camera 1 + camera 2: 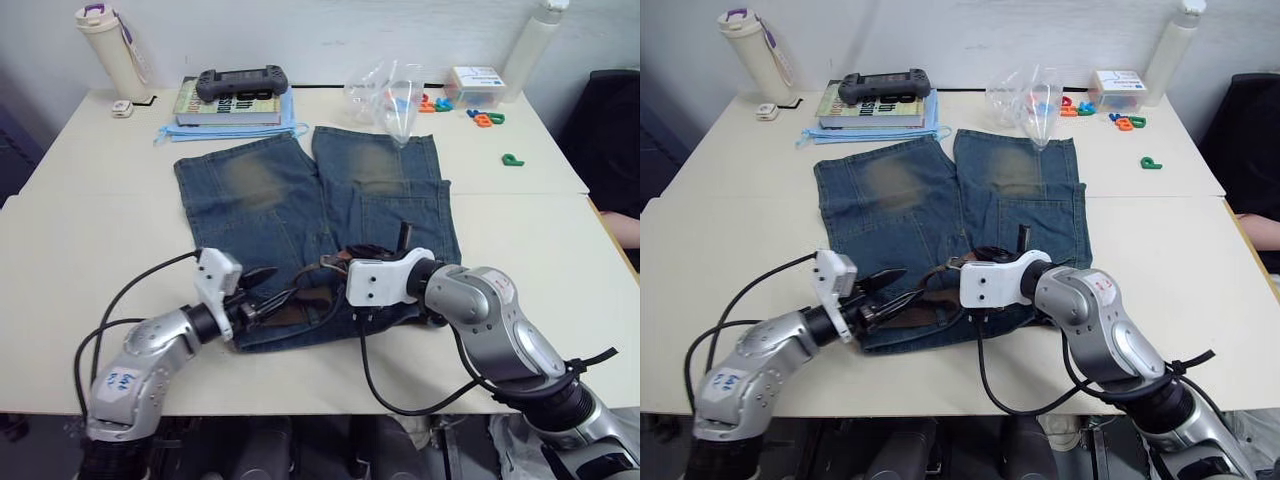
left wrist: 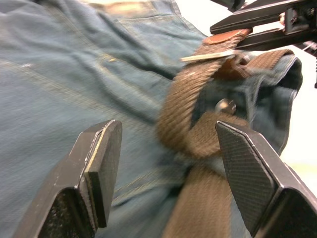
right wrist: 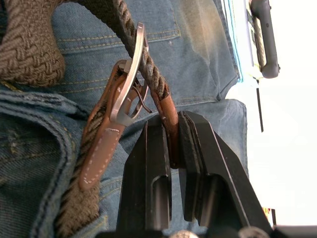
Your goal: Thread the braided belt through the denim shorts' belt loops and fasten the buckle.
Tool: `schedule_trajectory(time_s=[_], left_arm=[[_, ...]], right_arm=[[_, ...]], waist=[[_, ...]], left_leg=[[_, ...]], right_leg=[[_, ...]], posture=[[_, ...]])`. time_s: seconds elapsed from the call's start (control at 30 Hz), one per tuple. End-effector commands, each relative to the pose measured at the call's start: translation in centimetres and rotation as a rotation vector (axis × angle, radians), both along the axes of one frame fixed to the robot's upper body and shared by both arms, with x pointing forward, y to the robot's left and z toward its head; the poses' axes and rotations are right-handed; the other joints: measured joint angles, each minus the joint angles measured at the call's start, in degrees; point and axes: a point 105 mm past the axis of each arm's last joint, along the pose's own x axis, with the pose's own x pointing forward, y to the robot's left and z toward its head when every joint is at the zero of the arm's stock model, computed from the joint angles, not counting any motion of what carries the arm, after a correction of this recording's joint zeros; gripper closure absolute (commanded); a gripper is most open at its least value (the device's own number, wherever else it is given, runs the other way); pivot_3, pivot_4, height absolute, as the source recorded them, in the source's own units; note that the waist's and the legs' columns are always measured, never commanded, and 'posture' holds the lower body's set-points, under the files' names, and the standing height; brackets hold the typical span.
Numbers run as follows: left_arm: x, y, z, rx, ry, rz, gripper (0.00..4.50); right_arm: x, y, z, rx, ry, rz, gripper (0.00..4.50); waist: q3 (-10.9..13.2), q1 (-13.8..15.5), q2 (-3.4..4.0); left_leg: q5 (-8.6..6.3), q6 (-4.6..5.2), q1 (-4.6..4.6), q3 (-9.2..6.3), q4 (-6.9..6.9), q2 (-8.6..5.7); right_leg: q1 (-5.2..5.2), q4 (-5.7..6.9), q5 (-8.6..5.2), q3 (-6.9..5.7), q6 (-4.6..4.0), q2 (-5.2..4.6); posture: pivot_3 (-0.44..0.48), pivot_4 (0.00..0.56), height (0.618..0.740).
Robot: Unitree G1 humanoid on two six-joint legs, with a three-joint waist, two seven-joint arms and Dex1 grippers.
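**Belt tip pinched at the buckle: slip is the main risk**

A pale table (image 1: pixel 80 230) against a white wall carries the work, with clutter along its far edge: a book (image 1: pixel 228 108) with a game controller (image 1: pixel 242 82) on top, a bottle (image 1: pixel 108 42), a clear bag (image 1: pixel 390 92) and some coloured letters (image 1: pixel 480 115).

The shorts (image 1: pixel 260 215) lie flat in the middle, legs pointing away and waistband at the near edge. The belt (image 2: pixel 181 106) sits bunched on that waistband between the two arms; it appears to run through the loops, though no single loop can be made out.

The right gripper (image 3: pixel 174 144) is closed on the tan leather tip of the belt, which has been passed through the buckle (image 3: pixel 130 82). The left gripper (image 2: pixel 168 163) is spread wide and empty, hovering just over a fold of the strap beside the waistband's metal button (image 2: pixel 225 105).

What could go wrong, as I judge it:
- The pinch is on a thin, smooth leather end. A pull at an angle could let it slide out, and the tip may back out of the frame.
- The buckle is loose and tilted. With nothing holding it, a pull would drag it and the waistband along instead of tightening.
- The prong still looks free; it could miss the weave or snag the braid.
- The left fingers could close on denim as well as strap.
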Motion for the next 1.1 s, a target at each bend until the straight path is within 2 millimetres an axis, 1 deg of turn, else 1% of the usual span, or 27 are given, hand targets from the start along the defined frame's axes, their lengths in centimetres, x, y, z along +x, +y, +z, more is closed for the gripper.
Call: schedule_trajectory(time_s=[0.03, 0.17, 0.27, 0.33, 0.4, 0.5, 0.57, 0.63, 0.73, 0.83, 1.1], left_arm=[[0.5, 1.0, 0.0, 0.008, -0.027, 0.028, 1.15], [2.2, 1.8, 0.7, -0.039, -0.036, 0.104, 1.15], [3.0, 2.3, -0.1, 0.044, -0.037, 0.118, 1.15], [2.7, 2.0, -0.9, 0.118, -0.040, 0.068, 1.15], [2.1, 1.9, -2.2, 0.197, -0.012, 0.021, 1.15], [1.3, 2.5, -4.3, 0.336, 0.011, -0.028, 1.15], [1.1, 2.9, -5.1, 0.397, 0.020, -0.045, 1.15], [1.0, 3.1, -5.6, 0.418, 0.025, -0.048, 1.15], [1.1, 3.5, -6.1, 0.458, 0.018, -0.052, 1.15], [1.2, 3.5, -6.2, 0.460, 0.013, -0.052, 1.15], [1.4, 3.3, -6.3, 0.461, 0.005, -0.066, 1.15]], right_arm=[[-0.5, 0.0, 1.8, 0.031, -0.071, 0.007, 4.50], [-0.7, -0.1, 1.9, 0.034, -0.074, 0.009, 4.50], [-0.7, -0.2, 2.0, 0.037, -0.077, 0.005, 4.50], [-0.8, -0.3, 2.0, 0.039, -0.079, 0.002, 4.50], [-0.7, -0.4, 2.1, 0.042, -0.081, -0.002, 4.50], [-0.6, -0.7, 2.6, 0.050, -0.092, -0.015, 4.50], [-0.4, -1.1, 3.0, 0.055, -0.101, -0.026, 4.50], [-0.3, -1.4, 3.5, 0.064, -0.110, -0.029, 4.50], [0.0, -2.8, 4.4, 0.054, -0.132, -0.032, 4.50], [0.0, -3.9, 5.0, 0.039, -0.144, -0.028, 4.50], [0.9, -8.3, 7.2, -0.017, -0.186, -0.080, 4.50]], waist=[[0.0, 0.0, 0.00], [0.0, 0.1, 0.00], [0.0, 0.0, -0.03], [0.0, -0.3, -0.03], [0.0, -0.3, -0.03], [0.0, -0.3, -0.03], [0.0, -0.2, -0.03], [0.0, -0.2, -0.03], [0.0, -0.1, -0.03], [0.0, -0.1, -0.03], [-0.1, 0.0, 0.02]], left_leg=[[-0.01, 0.01, -0.01, 0.00, 0.00, 0.00], [-0.01, 0.02, -0.02, -0.01, 0.00, 0.00], [-0.01, 0.02, -0.02, -0.01, 0.00, 0.00], [-0.01, 0.02, -0.01, 0.03, 0.00, 0.00], [-0.01, 0.01, -0.02, 0.05, 0.00, 0.00], [-0.02, 0.01, 0.00, 0.05, 0.00, 0.02], [-0.02, 0.00, 0.02, 0.04, 0.00, 0.02], [-0.03, 0.02, 0.02, 0.05, 0.00, 0.02], [-0.04, 0.04, 0.02, 0.05, 0.00, 0.02], [-0.05, 0.06, 0.02, 0.06, 0.00, 0.02], [-0.07, 0.10, 0.06, 0.11, 0.00, 0.03]], right_leg=[[0.00, -0.01, 0.00, 0.00, 0.00, 0.00], [-0.01, 0.01, 0.00, -0.01, 0.00, 0.00], [-0.01, 0.03, 0.00, -0.02, 0.00, 0.00], [-0.04, 0.05, 0.00, 0.01, 0.00, 0.01], [-0.05, 0.06, 0.00, 0.03, 0.00, 0.02], [-0.05, 0.05, 0.00, 0.05, -0.01, 0.01], [-0.04, 0.06, -0.01, 0.05, -0.02, 0.01], [-0.04, 0.06, -0.01, 0.07, -0.02, 0.01], [-0.04, 0.05, -0.01, 0.07, -0.02, 0.00], [-0.03, 0.05, -0.01, 0.06, -0.02, 0.00], [0.00, 0.07, -0.01, 0.08, -0.01, -0.02]], posture=[[0.000, 0.150, 0.667], [0.000, 0.150, 0.667], [0.000, 0.150, 0.667], [0.000, 0.150, 0.667], [0.000, 0.150, 0.667], [0.000, 0.150, 0.667], [0.000, 0.150, 0.667], [0.000, 0.150, 0.667], [0.000, 0.150, 0.667], [0.000, 0.150, 0.667], [0.000, 0.150, 0.667]])
